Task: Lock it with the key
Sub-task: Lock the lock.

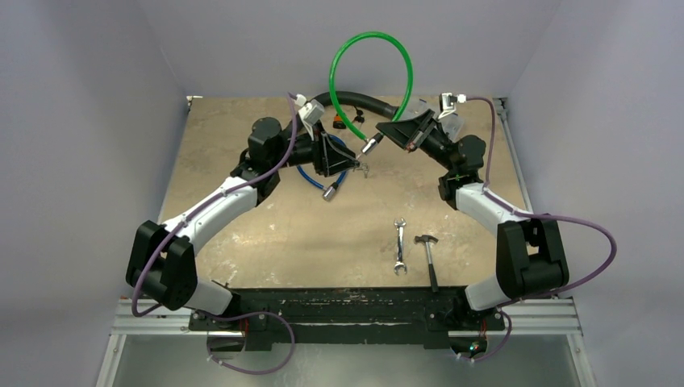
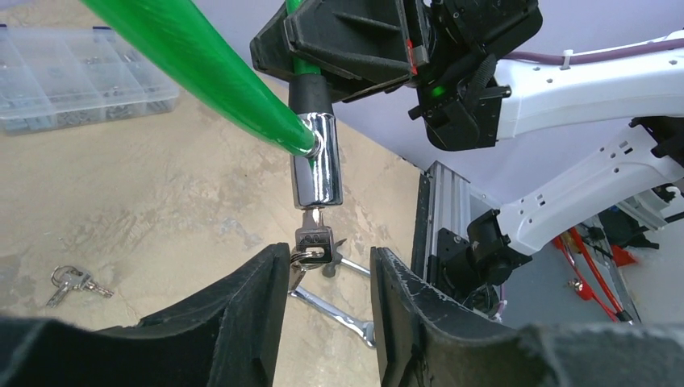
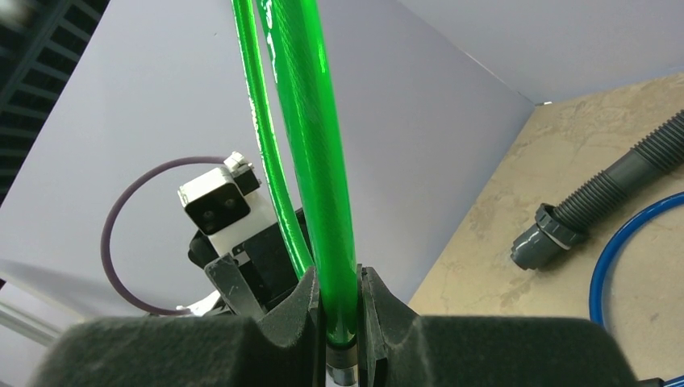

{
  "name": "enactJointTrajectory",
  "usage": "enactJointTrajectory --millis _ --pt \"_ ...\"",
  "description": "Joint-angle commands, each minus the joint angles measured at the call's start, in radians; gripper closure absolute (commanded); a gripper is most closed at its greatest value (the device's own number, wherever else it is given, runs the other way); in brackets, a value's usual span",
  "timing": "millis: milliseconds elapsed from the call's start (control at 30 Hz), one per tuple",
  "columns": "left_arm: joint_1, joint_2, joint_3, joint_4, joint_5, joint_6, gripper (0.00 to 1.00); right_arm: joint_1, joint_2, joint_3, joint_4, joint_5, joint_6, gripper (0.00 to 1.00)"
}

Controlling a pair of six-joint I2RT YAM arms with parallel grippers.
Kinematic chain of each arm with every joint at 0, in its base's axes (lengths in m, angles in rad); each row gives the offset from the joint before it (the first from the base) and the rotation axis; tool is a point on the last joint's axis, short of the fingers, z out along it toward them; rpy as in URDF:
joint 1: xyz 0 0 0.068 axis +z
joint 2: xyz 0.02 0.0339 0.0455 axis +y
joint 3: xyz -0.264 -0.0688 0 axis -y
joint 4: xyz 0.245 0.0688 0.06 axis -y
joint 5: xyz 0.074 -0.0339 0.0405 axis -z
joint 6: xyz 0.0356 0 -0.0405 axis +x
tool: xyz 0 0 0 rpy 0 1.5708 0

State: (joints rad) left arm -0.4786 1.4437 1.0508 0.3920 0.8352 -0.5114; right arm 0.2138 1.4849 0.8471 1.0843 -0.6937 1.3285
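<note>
Fingers [image 2: 266, 290] of left gripper [image 2: 329, 266] parted either side of key [image 2: 313, 240], not yet pinching; key seated in chrome lock barrel [image 2: 316, 169], hanging in the air over table [image 1: 323, 234]. Best closed flat on key head, then turned about barrel's axis, no sideways drag. Beyond, right gripper [image 3: 339, 278] clamped on green cable [image 3: 310, 121] just above barrel, steadying. Open air all round; wrench [image 2: 339, 316] well below, back wall [image 1: 242, 48] well apart

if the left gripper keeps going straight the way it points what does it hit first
The key, sticking out of the chrome lock barrel, right ahead between the left gripper's fingers. Depth is hard to judge.
</note>
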Motion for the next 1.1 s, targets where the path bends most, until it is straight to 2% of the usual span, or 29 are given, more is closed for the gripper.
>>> enactJointTrajectory --millis 0,133,367,667,900,1067 --pt "-0.003 0.002 0.044 0.054 -0.013 0.019 0.59 -0.001 -0.048 0.003 0.09 0.026 0.015 1.0" --pt "-0.003 0.018 0.046 0.081 -0.02 -0.012 0.66 -0.001 -0.05 0.003 0.101 0.024 0.018 1.0" --pt "-0.014 0.031 0.05 0.075 -0.041 -0.004 0.62 -0.001 -0.053 0.001 0.113 0.022 0.026 1.0" --pt "-0.015 0.037 0.043 0.111 -0.017 -0.048 1.0 -0.001 -0.045 0.006 0.144 0.015 0.04 1.0" --pt "-0.015 0.04 0.04 0.135 0.005 -0.104 1.0 -0.001 -0.042 0.007 0.175 0.003 0.05 1.0" --pt "-0.015 0.057 0.028 0.202 0.041 -0.202 1.0 -0.001 -0.029 0.01 0.26 -0.011 0.082 1.0"
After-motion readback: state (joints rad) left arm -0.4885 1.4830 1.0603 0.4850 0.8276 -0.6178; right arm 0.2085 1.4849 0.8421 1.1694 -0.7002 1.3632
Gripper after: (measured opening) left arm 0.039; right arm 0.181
